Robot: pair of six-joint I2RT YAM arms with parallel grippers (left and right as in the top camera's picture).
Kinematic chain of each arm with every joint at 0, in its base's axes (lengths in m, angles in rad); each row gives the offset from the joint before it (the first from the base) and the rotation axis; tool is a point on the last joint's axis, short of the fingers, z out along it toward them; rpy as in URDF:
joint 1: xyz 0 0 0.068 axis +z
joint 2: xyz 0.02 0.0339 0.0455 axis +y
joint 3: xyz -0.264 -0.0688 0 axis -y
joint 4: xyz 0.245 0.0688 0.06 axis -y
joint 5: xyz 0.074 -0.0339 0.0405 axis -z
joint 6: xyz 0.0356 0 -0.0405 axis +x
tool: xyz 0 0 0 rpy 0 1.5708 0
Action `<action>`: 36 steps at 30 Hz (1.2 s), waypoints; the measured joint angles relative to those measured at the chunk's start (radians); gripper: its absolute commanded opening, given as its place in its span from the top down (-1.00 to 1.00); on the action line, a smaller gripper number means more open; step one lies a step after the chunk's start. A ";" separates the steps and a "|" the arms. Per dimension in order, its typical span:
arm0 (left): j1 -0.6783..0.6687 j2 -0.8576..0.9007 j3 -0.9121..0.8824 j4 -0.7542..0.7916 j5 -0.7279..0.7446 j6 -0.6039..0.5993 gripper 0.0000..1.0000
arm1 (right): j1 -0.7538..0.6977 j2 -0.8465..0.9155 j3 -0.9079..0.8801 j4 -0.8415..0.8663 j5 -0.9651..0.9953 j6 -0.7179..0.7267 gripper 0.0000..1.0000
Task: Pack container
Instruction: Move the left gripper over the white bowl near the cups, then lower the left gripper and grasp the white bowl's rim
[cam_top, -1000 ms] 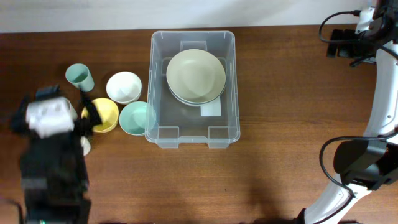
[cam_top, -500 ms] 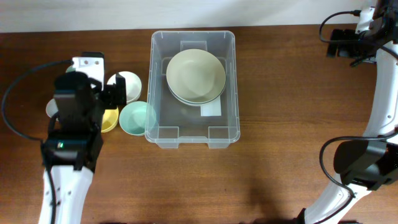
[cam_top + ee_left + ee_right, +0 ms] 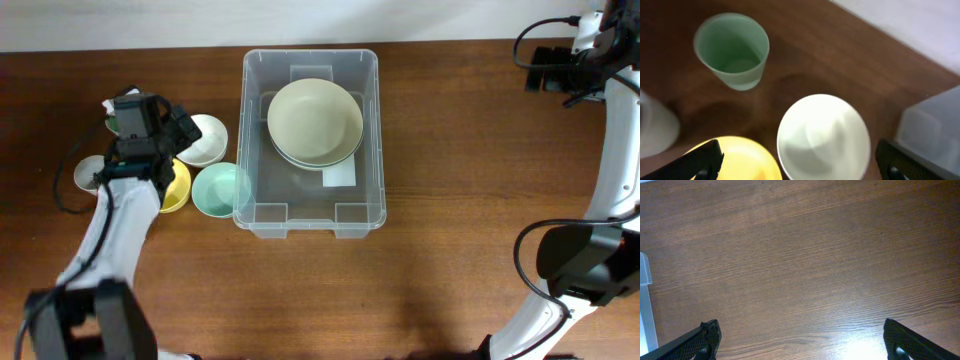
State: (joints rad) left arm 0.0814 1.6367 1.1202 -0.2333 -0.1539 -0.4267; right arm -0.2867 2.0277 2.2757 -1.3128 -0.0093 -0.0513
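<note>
- Container (image 3: 290, 197): clear bin in the middle of the worktop (image 3: 470, 200), nearer the far edge than the near edge, with its long sides running far to near.
- Inside it, a stack of pale cream-green bowls (image 3: 314, 122) sits in the far half. The white label (image 3: 339, 176) shows just near-side of the stack, and the near half of the floor is bare.
- Left end effector (image 3: 797, 162): it hovers over the group of dishes between the container and the left edge. The fingers are spread wide and nothing is gripped.
- In the left wrist view, the white bowl (image 3: 822, 137) lies below the gap between the fingers, which do not touch it.
- A green cup (image 3: 732, 50) stands upright, far-left of the white bowl and clear of it.
- A yellow bowl (image 3: 735, 160) sits near-left of the white bowl, with their rims close together.
- A mint bowl (image 3: 218, 190) sits right up against the container's left wall. I cannot tell whether they touch.
- A small pale vessel (image 3: 88, 172) stands closest to the left edge, and the arm partly covers it.
- Right end effector (image 3: 802, 342): it is up by the far right corner. The fingers are spread apart over bare wood and hold nothing.
- Only a sliver of the container shows at the left margin of the right wrist view.
</note>
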 measured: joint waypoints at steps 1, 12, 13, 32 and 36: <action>0.003 0.029 0.000 0.014 0.010 0.012 -0.97 | 0.000 0.000 0.000 0.000 0.000 0.000 -0.98; 0.003 0.108 0.000 0.037 0.043 0.215 -0.43 | 0.000 0.000 0.000 0.000 0.000 -0.001 -0.98; 0.003 0.108 0.000 0.037 0.045 0.225 -0.40 | 0.000 0.000 0.000 0.000 0.000 0.000 -0.98; 0.003 0.225 0.000 0.089 0.051 0.251 -0.40 | 0.000 0.000 0.000 0.000 0.000 -0.001 -0.98; 0.003 0.265 0.000 0.106 0.051 0.262 -0.37 | 0.000 0.000 0.000 0.000 0.000 -0.001 -0.98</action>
State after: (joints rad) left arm 0.0845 1.9018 1.1206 -0.1276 -0.1032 -0.1650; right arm -0.2867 2.0281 2.2757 -1.3132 -0.0093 -0.0521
